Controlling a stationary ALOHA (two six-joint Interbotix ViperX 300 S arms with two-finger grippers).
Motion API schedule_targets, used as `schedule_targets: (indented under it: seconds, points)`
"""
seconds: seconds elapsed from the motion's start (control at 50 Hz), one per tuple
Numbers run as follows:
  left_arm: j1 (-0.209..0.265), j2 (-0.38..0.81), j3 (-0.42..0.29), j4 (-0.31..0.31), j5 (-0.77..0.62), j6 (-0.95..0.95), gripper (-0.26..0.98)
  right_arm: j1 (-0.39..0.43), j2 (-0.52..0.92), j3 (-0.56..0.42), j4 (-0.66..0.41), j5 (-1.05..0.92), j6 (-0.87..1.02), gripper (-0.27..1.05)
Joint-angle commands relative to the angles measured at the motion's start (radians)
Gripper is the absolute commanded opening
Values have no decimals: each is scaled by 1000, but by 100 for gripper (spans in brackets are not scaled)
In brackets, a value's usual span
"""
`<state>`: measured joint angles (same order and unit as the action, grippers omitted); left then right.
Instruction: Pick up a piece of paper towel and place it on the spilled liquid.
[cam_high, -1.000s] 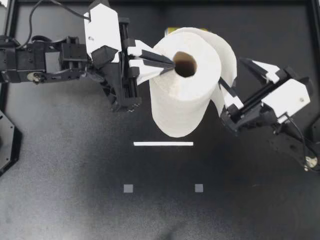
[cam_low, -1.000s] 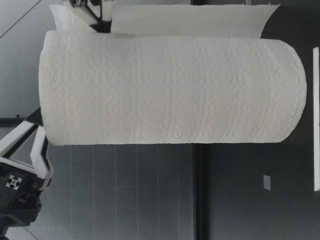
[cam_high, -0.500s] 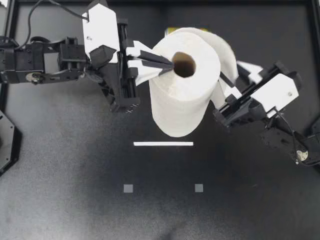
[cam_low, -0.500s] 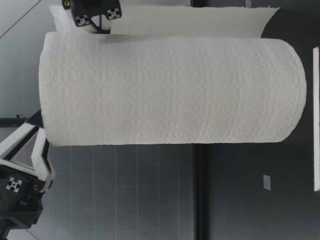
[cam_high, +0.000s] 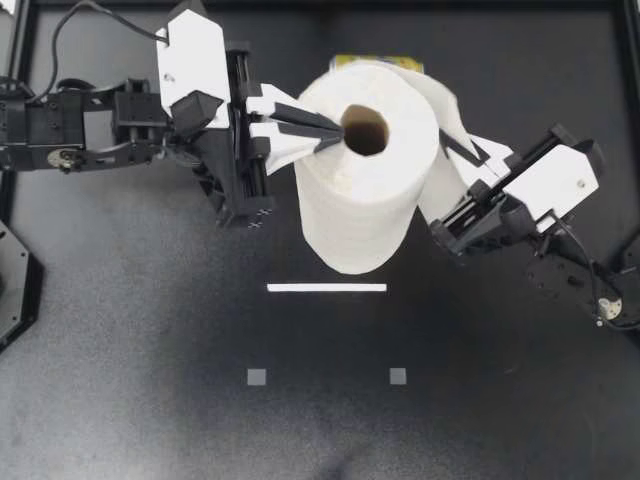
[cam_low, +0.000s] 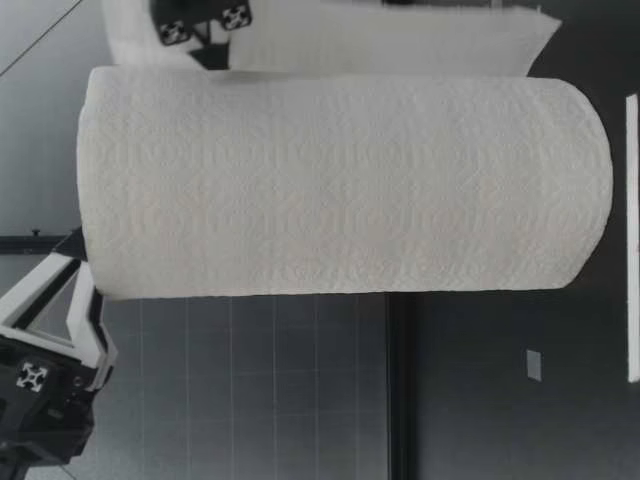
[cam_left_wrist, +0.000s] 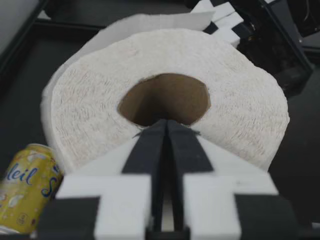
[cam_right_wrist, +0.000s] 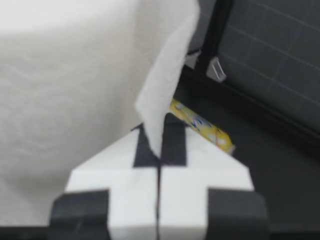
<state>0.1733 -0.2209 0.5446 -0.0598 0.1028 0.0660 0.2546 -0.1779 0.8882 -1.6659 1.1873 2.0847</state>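
**Both grippers at the paper towel roll, sheet pinched on the right**

In the top view the paper towel roll (cam_high: 365, 170) stands just above the middle of the frame, its brown cardboard core facing the camera. The low view shows it upright with its base on the black table (cam_high: 150, 350).

My left gripper (cam_high: 338, 124) comes in from the upper left. Its fingers are pressed together, and their tips lie on the top of the roll right at the rim of the core. The left wrist view shows the two fingers side by side with almost no gap, pointing into the core's opening. I cannot tell whether they nip any paper or cardboard.

My right gripper (cam_high: 450, 152) reaches in from the right edge and is clamped on the loose sheet (cam_high: 445, 105). This sheet hangs off the far right side of the roll and is attached to it. In the right wrist view the sheet rises from between the closed fingers, with the roll just beside it.

A yellow can (cam_high: 345, 60) peeks out behind the roll near the top of the frame. Both wrist views show it lying on the table.

Below the roll lies a white tape strip (cam_high: 326, 287). Lower down, well apart from each other, are two grey squares (cam_high: 257, 376) (cam_high: 398, 376).
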Motion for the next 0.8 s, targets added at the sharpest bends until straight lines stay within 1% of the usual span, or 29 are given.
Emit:
schedule_targets:
  seconds: [0.0, 0.12, 0.24, 0.36, 0.5, 0.68, 0.78]
  points:
    - [3, 11, 28, -9, 15, -2, 11, 2, -28, 0, 14, 3, -2, -8]
    - [3, 11, 40, -18, 15, -2, 11, 18, -38, 20, 57, 3, 0, -8]
    - [3, 14, 48, -23, 15, -2, 11, 18, -41, 37, 109, 3, 0, -8]
    - [3, 15, 60, -28, 15, -2, 11, 18, -32, 63, 135, 3, 8, -9]
    - [3, 18, 72, -38, 15, -2, 11, 18, -31, 104, 187, 11, 12, -9]
    - [3, 11, 80, -40, 15, 0, 11, 18, -35, 183, 256, 46, 18, -9]
    - [3, 9, 80, -41, 15, 0, 11, 2, -29, 227, 281, 51, 46, -8]
